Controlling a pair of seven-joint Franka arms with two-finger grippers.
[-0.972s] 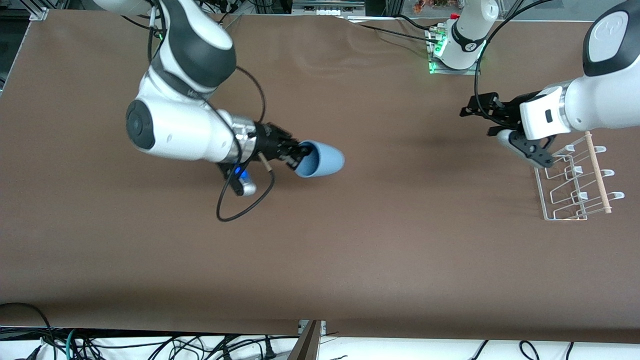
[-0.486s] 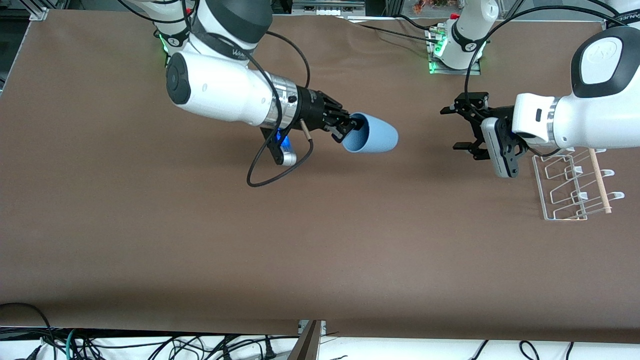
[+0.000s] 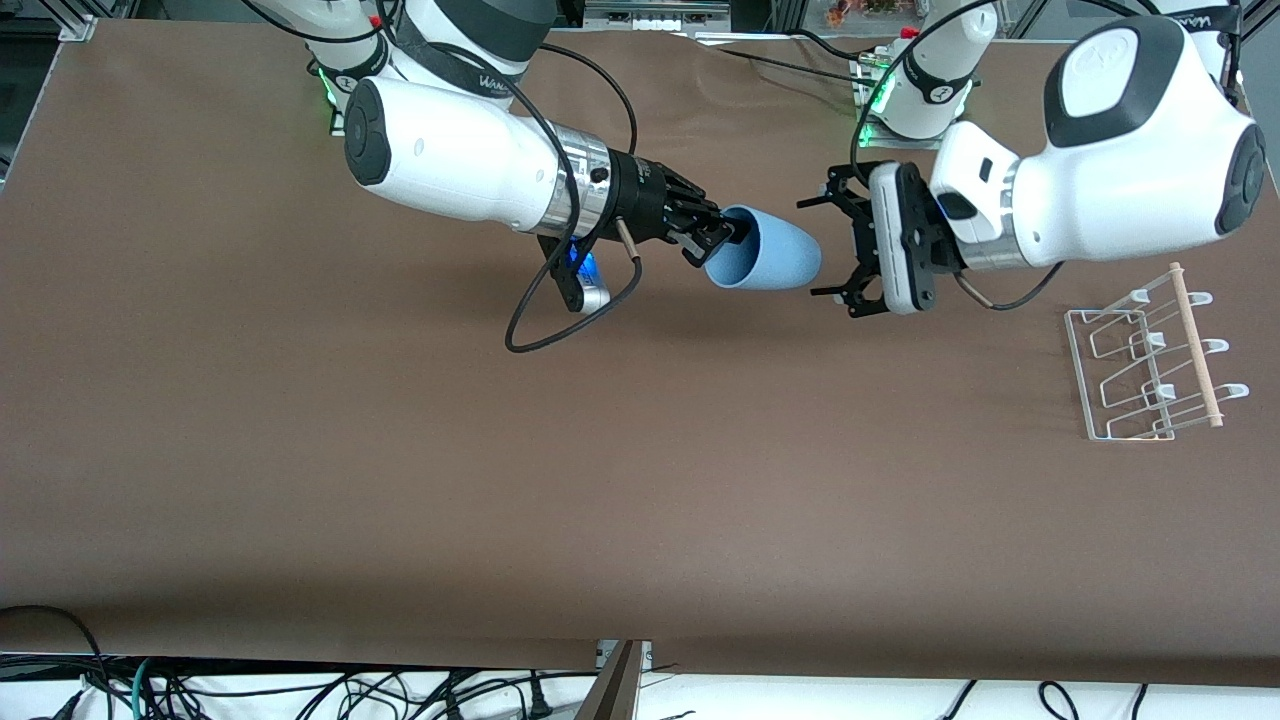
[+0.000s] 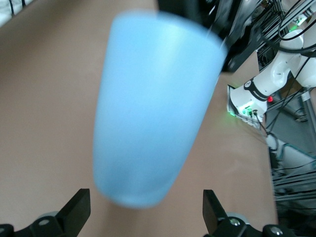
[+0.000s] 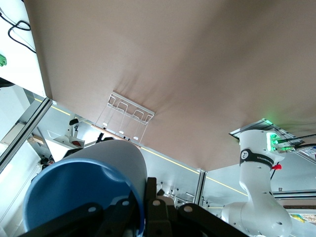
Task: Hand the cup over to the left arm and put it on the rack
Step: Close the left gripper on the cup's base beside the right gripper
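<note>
The light-blue cup (image 3: 768, 262) lies on its side in the air over the middle of the table. My right gripper (image 3: 715, 242) is shut on its rim, one finger inside and one outside, as the right wrist view shows (image 5: 143, 210) with the cup (image 5: 84, 190). My left gripper (image 3: 815, 248) is open and faces the cup's base. In the left wrist view the cup (image 4: 153, 108) fills the frame and its base sits level with my left gripper (image 4: 146, 197), fingers apart from it. The white wire rack (image 3: 1150, 365) stands at the left arm's end.
The rack also shows in the right wrist view (image 5: 129, 114). A black cable loop (image 3: 560, 325) hangs from my right wrist over the brown table (image 3: 640, 480). The left arm's base (image 3: 915, 95) glows green at the table's edge.
My right arm has carried the cup toward the left arm's end. My left gripper has swung away from the rack and now faces the cup's base, open.
</note>
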